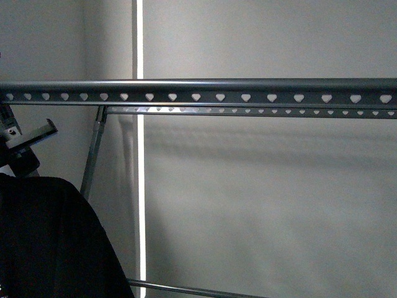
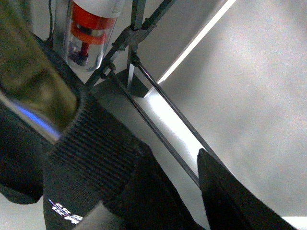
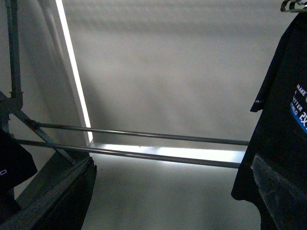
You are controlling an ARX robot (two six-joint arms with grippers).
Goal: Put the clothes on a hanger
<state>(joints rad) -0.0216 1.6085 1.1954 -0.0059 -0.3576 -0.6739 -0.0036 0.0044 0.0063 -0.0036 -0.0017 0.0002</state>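
Left side of the front view: the left gripper (image 2: 153, 191) is sitting just below the level of the rack (image 1: 93, 155) and its top rail (image 1: 248, 90). The shirt (image 1: 49, 239) is hanging in a black bunch right under that gripper, well beneath the row of heart holes and not touching the rail.

From the left wrist, the ribbed collar (image 2: 100, 153) is lying bunched between the fingers. It is pressing against one side, while a thin gap is showing beside the dark finger (image 2: 230, 199) on the other. So I cannot tell whether that pincer is clamping the cloth or only carrying it. A small pale label (image 2: 64, 211) is peeking out on the fabric. Behind it the crossed legs (image 2: 136, 43) are meeting, with a red-and-white cylinder (image 2: 91, 28) showing near them.

The right gripper (image 3: 172, 182) is gaping wide with nothing between its fingers, and it is facing the two low bars (image 3: 144, 134). Beside them a second black shirt (image 3: 283, 105) with blue and white lettering is hanging from a wire hanger (image 3: 292, 5)
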